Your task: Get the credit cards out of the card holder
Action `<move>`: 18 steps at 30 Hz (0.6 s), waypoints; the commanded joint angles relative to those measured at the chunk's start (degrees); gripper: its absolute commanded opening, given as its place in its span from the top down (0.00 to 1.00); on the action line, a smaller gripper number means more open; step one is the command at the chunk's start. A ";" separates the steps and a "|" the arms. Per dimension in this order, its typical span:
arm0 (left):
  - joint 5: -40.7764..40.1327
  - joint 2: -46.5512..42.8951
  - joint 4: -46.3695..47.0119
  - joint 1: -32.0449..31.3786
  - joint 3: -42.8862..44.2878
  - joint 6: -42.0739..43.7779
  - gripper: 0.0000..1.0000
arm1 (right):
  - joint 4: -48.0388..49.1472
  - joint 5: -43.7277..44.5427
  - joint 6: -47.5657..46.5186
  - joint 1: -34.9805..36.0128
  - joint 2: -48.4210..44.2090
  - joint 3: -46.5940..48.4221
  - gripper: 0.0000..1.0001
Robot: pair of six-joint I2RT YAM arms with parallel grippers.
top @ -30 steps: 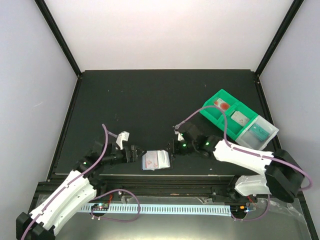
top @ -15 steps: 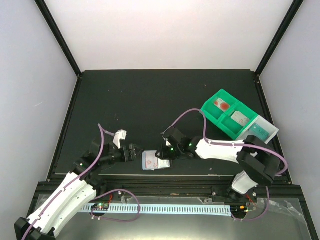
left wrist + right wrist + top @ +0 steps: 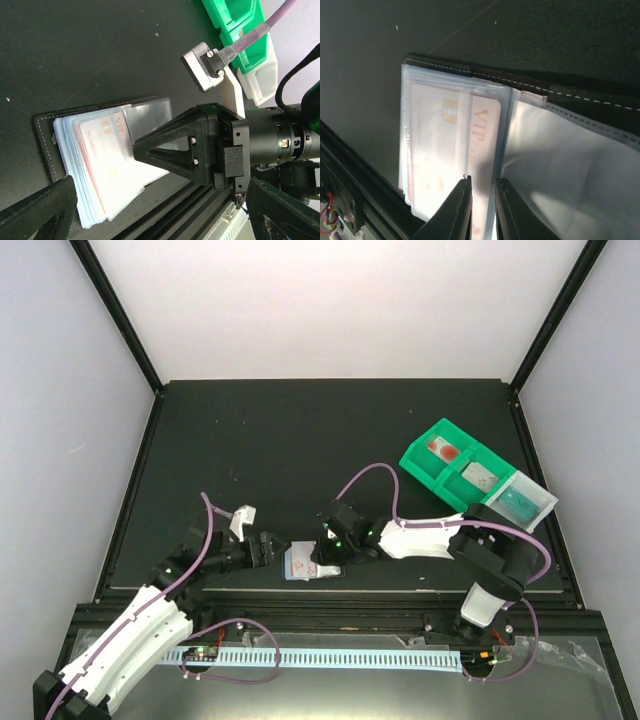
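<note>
The right gripper (image 3: 482, 180) has reached the card holder (image 3: 580, 95), jaws narrowing around the white-and-red card (image 3: 445, 145), grip unconfirmed; left gripper (image 3: 268, 548) jaws wide open; extraction can begin.

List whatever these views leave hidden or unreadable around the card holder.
- Right wrist view: whether the right pincer grips the white VIP card or only its clear pocket. Its fingertips and the frame's bottom edge hide the contact.
- Left wrist view: the right half of the card holder, hidden behind the right pincer.
- Top view: how many cards are inside. They are too small to count, and the right pincer overlaps them.
</note>
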 commanded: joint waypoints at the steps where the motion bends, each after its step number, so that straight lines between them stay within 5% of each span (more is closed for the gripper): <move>1: 2.41 0.72 4.19 -0.27 -1.42 -2.33 0.06 | 1.36 1.45 0.05 0.32 1.26 -1.34 0.88; 18: 6.79 3.56 20.47 -0.29 -8.87 -11.29 0.05 | 4.49 2.84 0.91 0.32 1.46 -5.85 0.99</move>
